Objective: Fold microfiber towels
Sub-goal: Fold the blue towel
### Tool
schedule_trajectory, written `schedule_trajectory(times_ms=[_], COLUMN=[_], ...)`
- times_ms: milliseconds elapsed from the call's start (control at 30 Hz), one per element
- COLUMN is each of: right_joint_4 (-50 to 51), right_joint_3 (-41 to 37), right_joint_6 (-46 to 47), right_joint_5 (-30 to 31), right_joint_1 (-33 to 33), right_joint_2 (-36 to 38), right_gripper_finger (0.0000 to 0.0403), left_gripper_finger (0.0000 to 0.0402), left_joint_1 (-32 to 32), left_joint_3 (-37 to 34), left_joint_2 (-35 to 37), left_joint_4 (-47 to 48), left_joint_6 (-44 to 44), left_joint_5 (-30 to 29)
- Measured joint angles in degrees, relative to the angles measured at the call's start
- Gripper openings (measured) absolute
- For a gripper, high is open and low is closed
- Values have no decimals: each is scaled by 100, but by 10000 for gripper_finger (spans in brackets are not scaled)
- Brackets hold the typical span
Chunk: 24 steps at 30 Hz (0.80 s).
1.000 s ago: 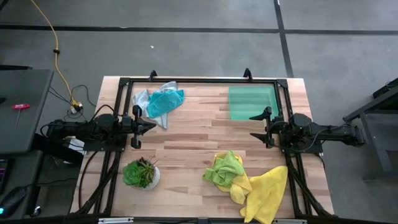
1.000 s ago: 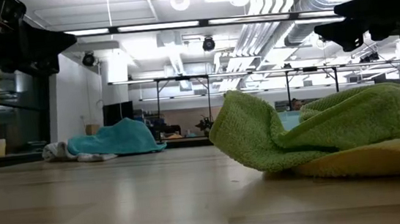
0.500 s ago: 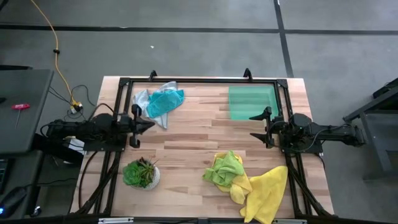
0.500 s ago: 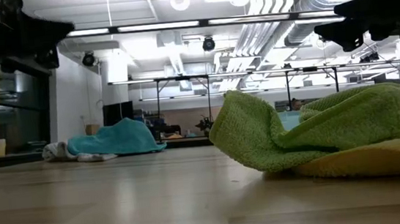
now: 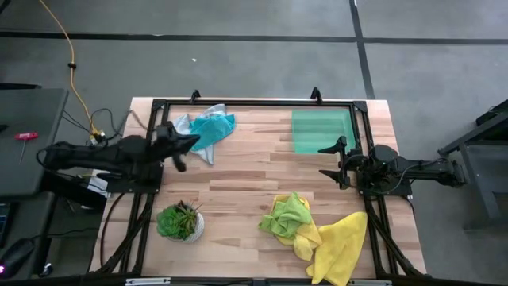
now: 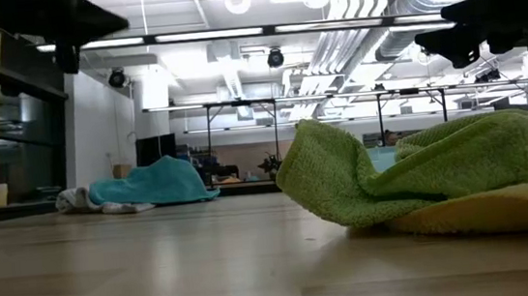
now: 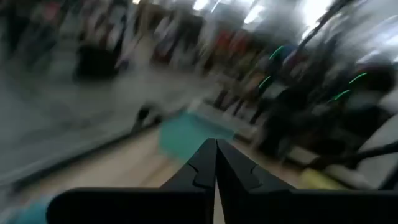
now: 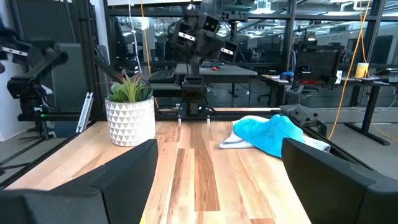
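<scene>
Since the earlier frame the left gripper, fingers together, has swung toward the crumpled teal towel across the table from the tray; the right gripper waits spread apart, and no towel, lime or yellow, is folded.

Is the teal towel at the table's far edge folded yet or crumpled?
Crumpled. The teal towel lies in a bunched heap partly over a pale towel, with no flat folded edges.

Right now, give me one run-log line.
left gripper: shut, empty, by teal towel | right gripper: open, waiting | green towel, yellow towel: crumpled, unfolded
</scene>
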<state>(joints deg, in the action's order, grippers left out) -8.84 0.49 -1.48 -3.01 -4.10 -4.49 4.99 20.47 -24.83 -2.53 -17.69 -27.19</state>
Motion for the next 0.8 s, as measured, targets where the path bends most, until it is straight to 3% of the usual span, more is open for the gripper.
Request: schedule_trajectory(times_ms=[133, 333, 600, 800], right_joint_4=[2, 4, 24, 24], right_joint_3=[0, -2, 0, 0], right_joint_6=[0, 0, 0, 0], right_joint_5=[0, 0, -2, 0], right_joint_1=[2, 2, 2, 2], right_joint_2=[0, 0, 0, 0], right_gripper_finger=[334, 334, 334, 334], left_gripper_finger=[18, 92, 203, 231], left_joint_1=[275, 1308, 3559, 4702], left_joint_3=[1176, 2252, 2317, 2317], left_joint_2=[-1042, -2225, -3737, -4732], left_joint_4=[1870, 4155, 4858, 4848], left_joint_6=[-936, -1691, -1573, -1061], left_joint_5=[-336, 279, 2238, 3176])
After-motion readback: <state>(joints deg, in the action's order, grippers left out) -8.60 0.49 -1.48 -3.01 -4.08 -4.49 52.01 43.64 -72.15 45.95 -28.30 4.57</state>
